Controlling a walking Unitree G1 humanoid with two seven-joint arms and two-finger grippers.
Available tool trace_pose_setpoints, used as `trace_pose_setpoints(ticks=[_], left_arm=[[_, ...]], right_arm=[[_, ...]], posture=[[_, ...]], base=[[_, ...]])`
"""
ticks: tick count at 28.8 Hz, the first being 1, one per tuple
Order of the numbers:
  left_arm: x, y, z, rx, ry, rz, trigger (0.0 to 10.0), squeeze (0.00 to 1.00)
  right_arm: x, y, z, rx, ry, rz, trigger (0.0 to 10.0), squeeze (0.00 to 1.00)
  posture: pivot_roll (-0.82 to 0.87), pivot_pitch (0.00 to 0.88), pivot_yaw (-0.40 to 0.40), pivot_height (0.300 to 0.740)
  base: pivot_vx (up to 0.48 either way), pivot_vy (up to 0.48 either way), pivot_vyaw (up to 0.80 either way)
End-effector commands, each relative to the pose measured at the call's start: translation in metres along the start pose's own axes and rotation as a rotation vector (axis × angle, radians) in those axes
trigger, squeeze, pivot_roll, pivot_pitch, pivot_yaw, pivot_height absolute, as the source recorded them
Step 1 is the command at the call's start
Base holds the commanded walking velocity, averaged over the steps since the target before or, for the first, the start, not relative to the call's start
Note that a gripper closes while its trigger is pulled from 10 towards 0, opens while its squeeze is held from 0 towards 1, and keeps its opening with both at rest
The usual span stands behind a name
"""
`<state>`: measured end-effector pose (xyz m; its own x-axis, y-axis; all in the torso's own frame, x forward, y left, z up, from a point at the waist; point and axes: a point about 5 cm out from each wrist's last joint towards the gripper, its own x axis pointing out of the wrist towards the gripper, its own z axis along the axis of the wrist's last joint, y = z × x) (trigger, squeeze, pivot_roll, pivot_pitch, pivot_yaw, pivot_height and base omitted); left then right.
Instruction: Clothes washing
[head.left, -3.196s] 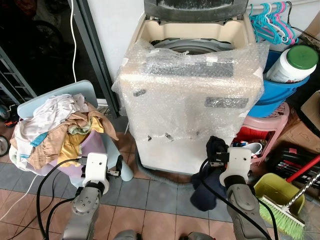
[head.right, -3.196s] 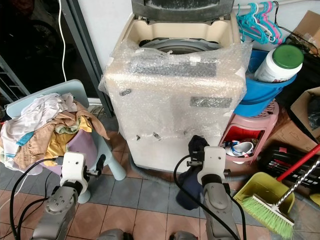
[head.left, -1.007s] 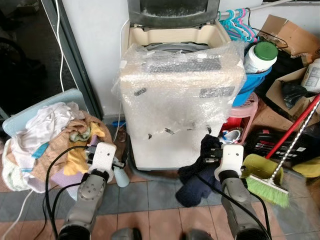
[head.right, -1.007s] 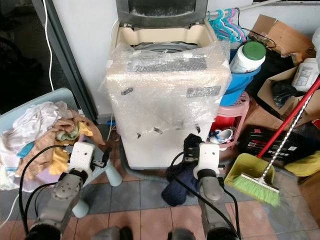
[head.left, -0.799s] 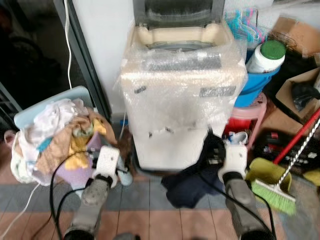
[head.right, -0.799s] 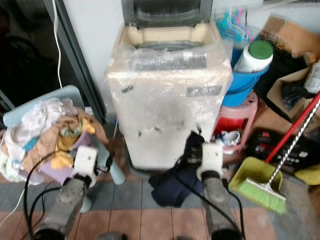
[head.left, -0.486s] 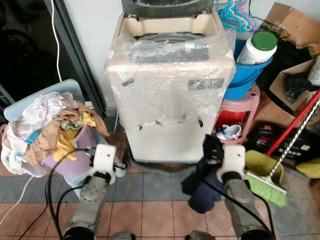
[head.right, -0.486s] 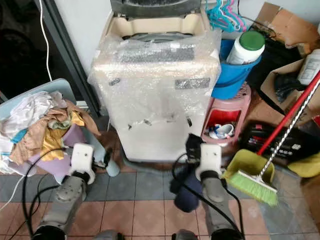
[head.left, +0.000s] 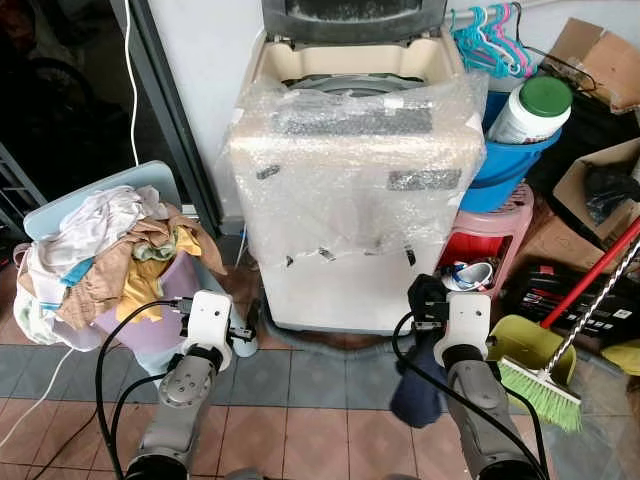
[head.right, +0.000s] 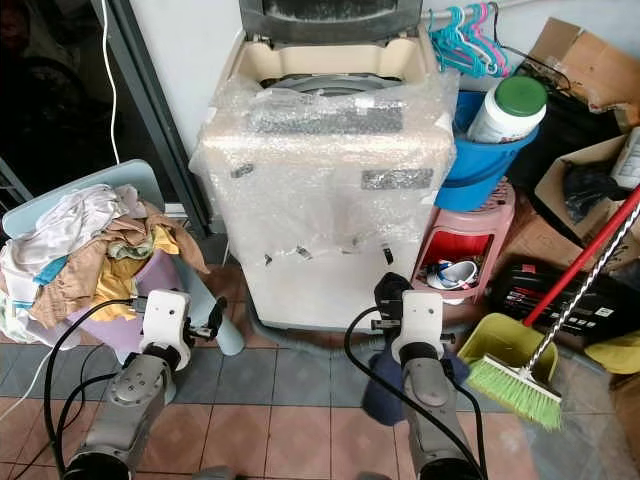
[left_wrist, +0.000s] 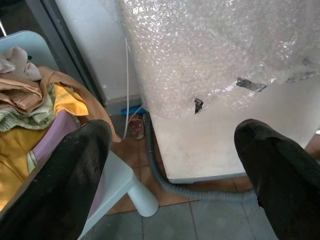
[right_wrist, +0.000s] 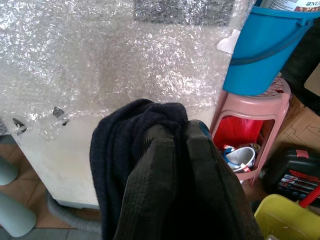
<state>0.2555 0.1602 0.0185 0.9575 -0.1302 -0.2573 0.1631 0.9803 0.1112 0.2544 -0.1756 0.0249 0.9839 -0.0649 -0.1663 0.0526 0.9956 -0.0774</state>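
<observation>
Here the right gripper (right_wrist: 182, 131), clamped on a dark navy garment (right_wrist: 120, 150), sits low before the washing machine (head.left: 350, 170); its open drum (head.left: 335, 85) lies up and ahead, while the left gripper (left_wrist: 170, 150) hangs with fingers spread, holding nothing.

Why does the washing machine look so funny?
The washing machine is wrapped in bubble wrap over its front and control panel, torn in spots near the bottom. Its lid is up, so the tub is still open at the top.

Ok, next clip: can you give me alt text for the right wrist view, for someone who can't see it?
The right claw is shut on a dark garment, held in front of a washer wrapped in bubble wrap. Beside the washer, a blue bucket sits on a pink stool with a cup tucked underneath.
</observation>
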Motion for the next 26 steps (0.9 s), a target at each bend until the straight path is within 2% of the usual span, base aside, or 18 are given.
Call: trace_pose_setpoints(ticks=[1,9,18,26], left_arm=[[0.001,0.004,0.002,0.004,-0.003,0.007,10.0,0.0],[0.0,0.005,0.0,0.004,0.007,0.01,10.0,0.0],[-0.003,0.01,0.0,0.035,0.014,0.056,10.0,0.0],[-0.018,0.016,-0.012,0.047,0.028,0.077,10.0,0.0]], right_arm=[[0.004,0.004,0.008,0.0,-0.042,0.023,10.0,0.0],[0.003,0.008,0.008,-0.008,-0.042,0.059,10.0,0.0],[0.002,0.008,0.009,-0.008,-0.049,0.062,10.0,0.0],[-0.004,-0.006,0.011,-0.002,-0.089,0.006,10.0,0.0]], posture=[[-0.09,0.0,0.056,0.74],[-0.09,0.0,0.056,0.74],[-0.09,0.0,0.061,0.74],[-0.09,0.0,0.066,0.74]], base=[[0.356,0.0,0.0],[0.307,0.0,0.0],[0.0,0.0,0.0],[0.0,0.0,0.0]])
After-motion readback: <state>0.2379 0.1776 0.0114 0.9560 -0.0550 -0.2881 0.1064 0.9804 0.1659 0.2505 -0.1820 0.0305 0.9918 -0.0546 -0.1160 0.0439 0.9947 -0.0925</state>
